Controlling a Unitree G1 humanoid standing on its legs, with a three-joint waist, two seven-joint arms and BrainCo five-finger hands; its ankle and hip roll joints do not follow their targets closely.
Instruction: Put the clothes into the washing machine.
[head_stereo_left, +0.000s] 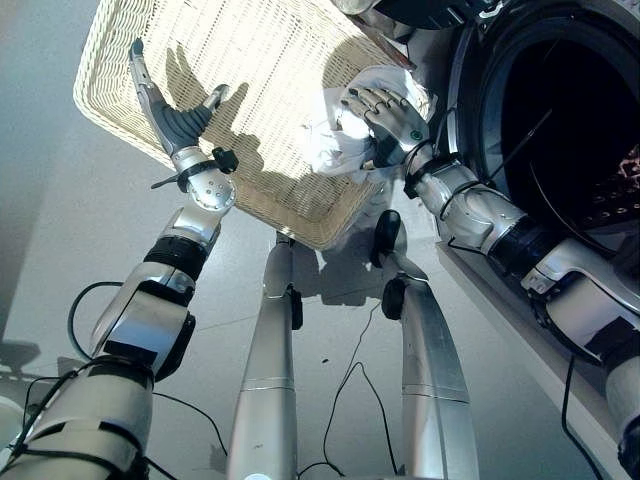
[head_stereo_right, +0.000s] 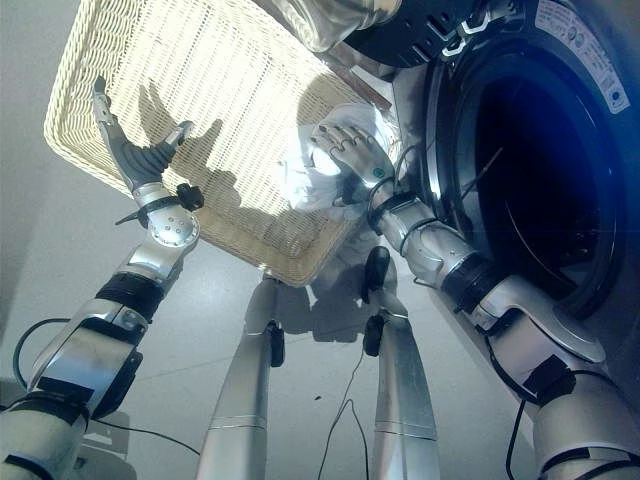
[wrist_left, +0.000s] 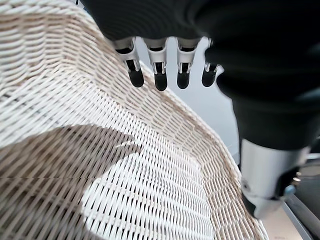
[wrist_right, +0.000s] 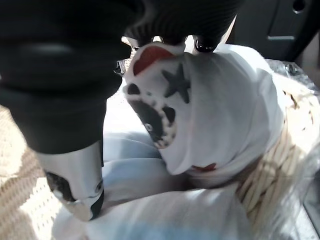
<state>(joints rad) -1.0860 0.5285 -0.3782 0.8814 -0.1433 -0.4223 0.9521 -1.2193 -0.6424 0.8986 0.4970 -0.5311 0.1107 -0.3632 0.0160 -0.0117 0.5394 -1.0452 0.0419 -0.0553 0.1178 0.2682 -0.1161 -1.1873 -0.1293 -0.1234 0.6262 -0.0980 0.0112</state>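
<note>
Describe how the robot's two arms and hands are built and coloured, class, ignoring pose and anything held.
Both arms are silver-grey metal segments joined by black bands and joints. The left robot hand has a dark ribbed cover over its palm and thumb base, with slim silver fingers ending in dark tips. The right robot hand matches it, with a small green mark on its back.

This looks like a laundry corner of a home or a test room set up as one. On the right stands a front-loading washing machine (head_stereo_right: 560, 160) with its round drum opening (head_stereo_left: 575, 120) dark and uncovered. Just left of it, on a plain pale grey floor (head_stereo_left: 60, 230), sits a large cream wicker laundry basket (head_stereo_left: 200, 60), with a white printed garment (wrist_right: 215, 110) bunched in its corner nearest the machine.
</note>
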